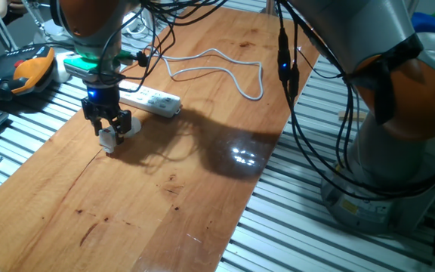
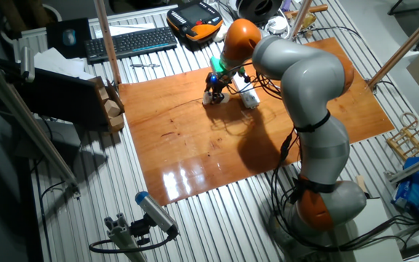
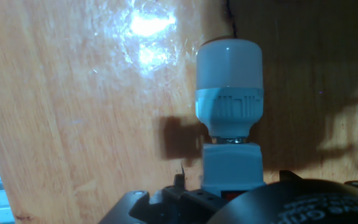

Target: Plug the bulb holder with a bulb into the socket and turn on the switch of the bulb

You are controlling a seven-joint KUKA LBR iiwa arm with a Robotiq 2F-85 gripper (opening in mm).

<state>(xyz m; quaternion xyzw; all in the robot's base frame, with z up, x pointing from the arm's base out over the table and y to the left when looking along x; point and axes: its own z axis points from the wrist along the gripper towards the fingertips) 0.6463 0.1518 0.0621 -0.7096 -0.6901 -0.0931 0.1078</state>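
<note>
Down near the far left corner of the wooden table, the hand hangs low, its black fingers closing around the bulb holder but not yet pinching it. From one fixed view the small white body shows between the fingers, at or just above the wood; whether it touches the table I cannot tell. The bulb sticks straight out from the holder ahead of the hand, and the hand view shows it plainly: a ribbed white collar, a short smooth dome, and the boxy holder right behind it, partly hidden by the hand's dark housing. A sliver of red shows at the holder's lower edge, which may be the switch, but too little is visible to be sure.

Just behind the hand and a little to one side lies the socket, flat on the table and near the hand without touching it. Its white cable loops away across the wood, well beyond the hand. The other fixed view shows the same cluster, with the hand beside the strip's end. Off the table past the hand sit an orange-and-black pendant and a keyboard.
</note>
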